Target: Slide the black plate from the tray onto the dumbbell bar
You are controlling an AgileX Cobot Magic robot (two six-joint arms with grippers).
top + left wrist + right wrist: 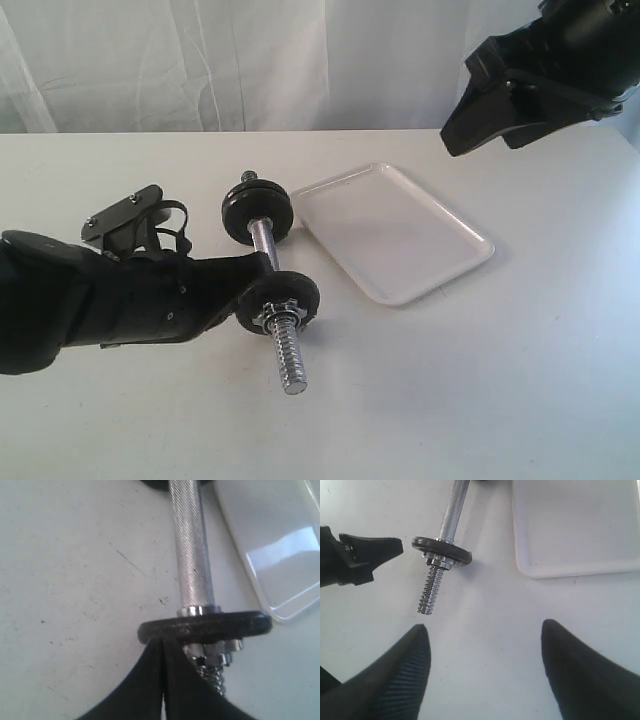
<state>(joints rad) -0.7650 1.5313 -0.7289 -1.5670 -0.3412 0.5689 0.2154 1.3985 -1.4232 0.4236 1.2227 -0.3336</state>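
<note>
1. Nearest the exterior camera, the threaded end [290, 360] of the dumbbell bar [264, 243] lies bare on the table [480, 390].
2. Just behind it a silver collar nut [272, 316] sits on the thread, tight against the near disc [283, 295]. The left gripper [163, 644] has its jaws pressed together with nothing between them. Its tips stand at the rim of this disc, touching or just beside, I cannot tell which.
3. Farther along, the smooth middle of the bar is free. Then comes a second disc at the far end, and I judge this one to be the black plate [257, 208], because the near disc is closed in by its nut. I am not sure of it.
4. Beside that far disc lies the tray [400, 240], and no disc is on it.
5. Farthest and highest is the right gripper [485, 625], raised above the table and well apart from the bar. Its jaws stand apart and hold nothing.
6. So the sliding seems done: the plate is on the bar, not on the tray. What may be left is small — to check that the plate sits fully home. Whether a nut closes the far end is not visible.
</note>
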